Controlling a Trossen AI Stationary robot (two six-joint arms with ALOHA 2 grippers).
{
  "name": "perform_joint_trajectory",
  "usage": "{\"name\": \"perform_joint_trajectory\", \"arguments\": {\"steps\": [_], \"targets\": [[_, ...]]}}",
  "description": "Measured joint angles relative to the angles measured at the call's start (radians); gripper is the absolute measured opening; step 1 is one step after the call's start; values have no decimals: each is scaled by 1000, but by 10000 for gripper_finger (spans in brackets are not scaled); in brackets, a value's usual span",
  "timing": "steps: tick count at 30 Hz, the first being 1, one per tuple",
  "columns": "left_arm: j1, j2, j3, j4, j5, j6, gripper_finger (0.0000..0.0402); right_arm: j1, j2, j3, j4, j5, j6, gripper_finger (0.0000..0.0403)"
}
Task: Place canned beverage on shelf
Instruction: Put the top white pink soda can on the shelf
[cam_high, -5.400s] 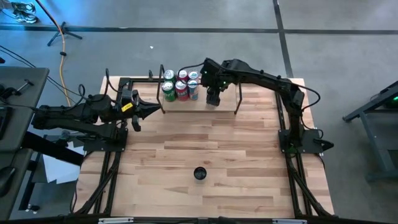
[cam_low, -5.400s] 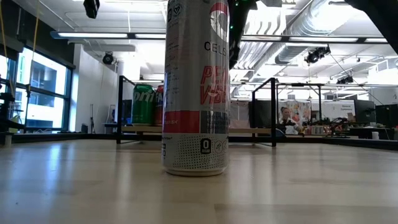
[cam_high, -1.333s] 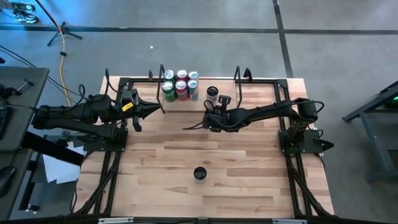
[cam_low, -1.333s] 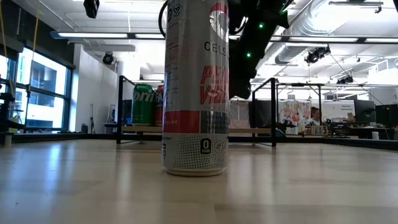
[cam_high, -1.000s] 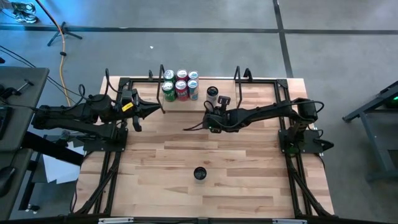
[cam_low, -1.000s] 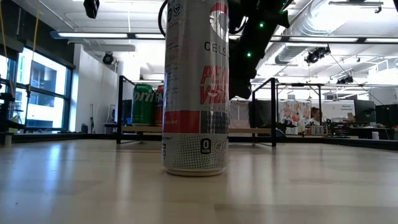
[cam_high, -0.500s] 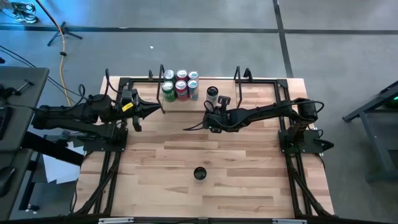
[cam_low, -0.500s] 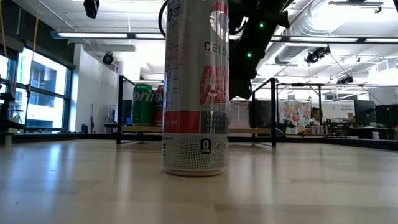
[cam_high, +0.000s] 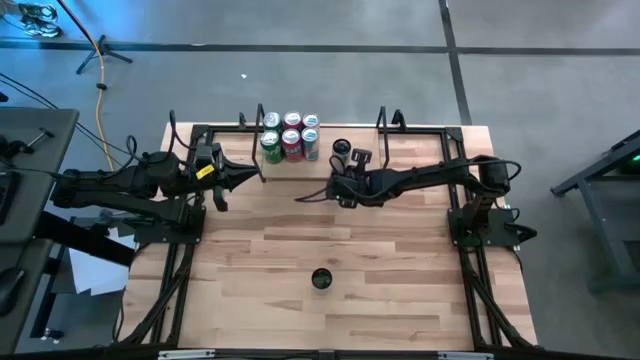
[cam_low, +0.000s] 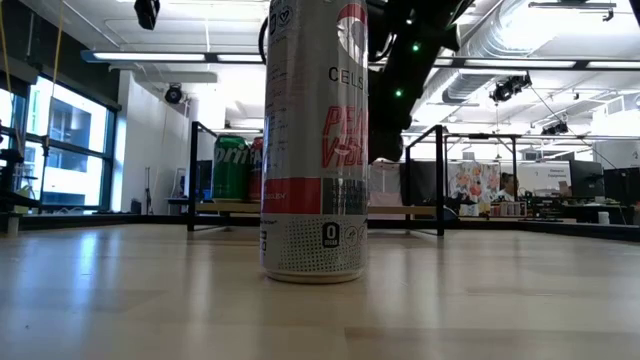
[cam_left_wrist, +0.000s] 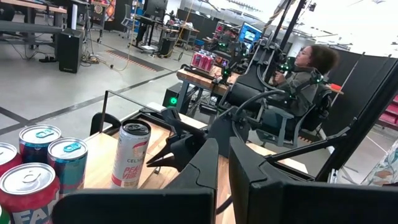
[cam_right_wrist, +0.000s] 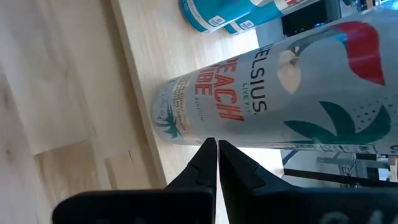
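The right pincer (cam_high: 298, 199) hangs clenched and empty over the pale wooden worktop (cam_high: 400, 260), just in front of the low pale-wood shelf with black wire uprights (cam_high: 383, 122). A tall white slim can (cam_high: 341, 151) stands on the shelf beside 6 green, red and blue cans (cam_high: 288, 137). Another tall white can (cam_high: 321, 279) stands alone, well apart, near the front. The left pincer (cam_high: 258, 171) waits clenched beside the shelf's end.

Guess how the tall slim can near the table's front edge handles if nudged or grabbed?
The slim can stands upright, much taller than wide, so a high push would probably tip it. On its side the round body would likely roll across the smooth table. Its glossy wall looks slick, and if thin metal it could dent under a hard squeeze.
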Motion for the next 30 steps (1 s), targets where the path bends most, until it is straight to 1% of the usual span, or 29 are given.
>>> {"name": "perform_joint_trajectory", "arguments": {"steps": [7,17,26,30], "targets": [[0,0,0,0,0,0,1,-32,0,0,28,-1,-8,0],[0,0,0,0,0,0,1,-81,0,0,109,-5,-78,0],[0,0,0,0,0,0,1,-128,0,0,130,-7,-78,0],[0,0,0,0,0,0,1,-134,0,0,127,-7,-54,0]]}}
